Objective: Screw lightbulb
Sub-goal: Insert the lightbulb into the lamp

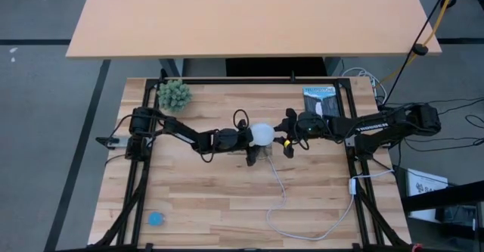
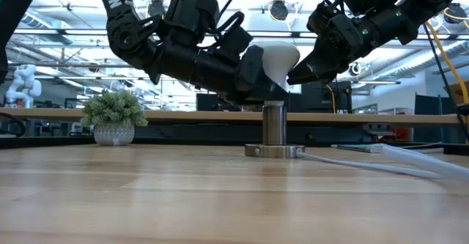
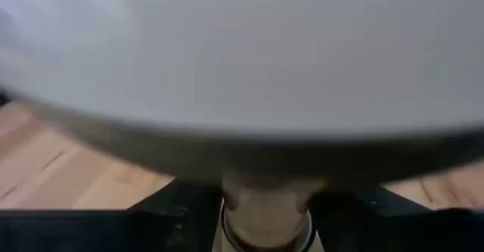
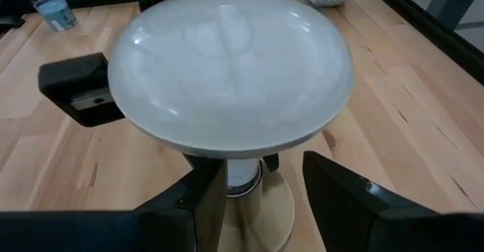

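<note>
Wooden table [image 1: 227, 199] under left hand [image 1: 246, 138] clamped on lightbulb [image 1: 262, 135]; right hand [image 1: 288, 141] apart.

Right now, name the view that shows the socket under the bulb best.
The low view: the socket stands in full profile, round base on the table, bulb above. The high view hides it under the bulb. The wrist views show only part of it below the dome.

Readable lettering includes "SEN", white, on the left arm [image 2: 121, 9] in the low view.
</note>
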`<state>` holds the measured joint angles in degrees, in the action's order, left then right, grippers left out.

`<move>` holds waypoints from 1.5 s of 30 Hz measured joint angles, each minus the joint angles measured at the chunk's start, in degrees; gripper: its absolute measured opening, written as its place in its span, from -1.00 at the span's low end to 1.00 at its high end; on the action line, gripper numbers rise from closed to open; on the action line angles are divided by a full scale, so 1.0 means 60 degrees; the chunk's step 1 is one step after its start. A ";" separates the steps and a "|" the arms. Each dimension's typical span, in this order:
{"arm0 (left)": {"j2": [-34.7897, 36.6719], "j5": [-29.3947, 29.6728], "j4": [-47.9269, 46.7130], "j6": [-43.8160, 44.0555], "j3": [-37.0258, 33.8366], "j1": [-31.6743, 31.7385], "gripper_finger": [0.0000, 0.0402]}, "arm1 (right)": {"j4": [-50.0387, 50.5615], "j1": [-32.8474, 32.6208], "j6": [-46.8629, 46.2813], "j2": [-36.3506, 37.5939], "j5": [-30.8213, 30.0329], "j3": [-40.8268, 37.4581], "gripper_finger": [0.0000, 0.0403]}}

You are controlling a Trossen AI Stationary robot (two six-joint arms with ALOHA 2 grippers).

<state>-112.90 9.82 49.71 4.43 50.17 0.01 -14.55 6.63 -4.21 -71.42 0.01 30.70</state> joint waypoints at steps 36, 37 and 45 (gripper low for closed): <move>0.0315 -0.0117 -0.0264 -0.0242 -0.0262 0.0029 -0.11 | 0.0277 0.0003 -0.0184 0.0000 0.0025 0.0000 -0.17; 0.0462 -0.0134 -0.0268 -0.0196 -0.0381 0.0029 -0.11 | 0.0280 0.0000 -0.0181 0.0000 0.0025 0.0000 -0.17; 0.1033 -0.0136 -0.0199 0.0423 -0.1162 -0.0033 -0.11 | 0.0381 0.0004 -0.0181 0.0000 0.0029 -0.0004 -0.17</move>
<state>-106.70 9.01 48.51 6.97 43.20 -0.19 -12.26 6.66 -5.30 -71.42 0.19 30.68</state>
